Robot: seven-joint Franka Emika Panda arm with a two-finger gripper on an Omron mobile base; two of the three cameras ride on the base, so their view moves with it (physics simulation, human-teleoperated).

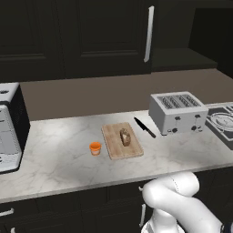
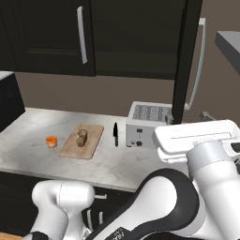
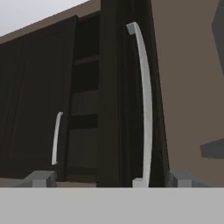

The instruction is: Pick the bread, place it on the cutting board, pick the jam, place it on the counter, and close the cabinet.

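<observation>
The bread (image 1: 124,136) lies on the cutting board (image 1: 114,146), near its middle, so that part of the task looks done. The jam (image 1: 95,148) stands on the counter (image 1: 54,150) just beside the cutting board, on the side away from the toaster (image 1: 176,113). A black knife (image 1: 144,127) lies on the counter between the cutting board and the toaster.

What remains, by my reading, is the cabinet (image 3: 39,96). Its open door (image 2: 185,61) swings out above the toaster, seen edge-on in the right base view, with its long silver handle (image 3: 144,105) on the far side.

The pincer (image 3: 111,181) faces that door edge at close range, its tips standing wide apart and holding nothing; the door edge and handle sit between them in the hand view. That placement suits a push: an empty, spread pincer set against the door edge can swing it shut without needing a grasp. Whether any tip already touches the door I cannot tell.
</observation>
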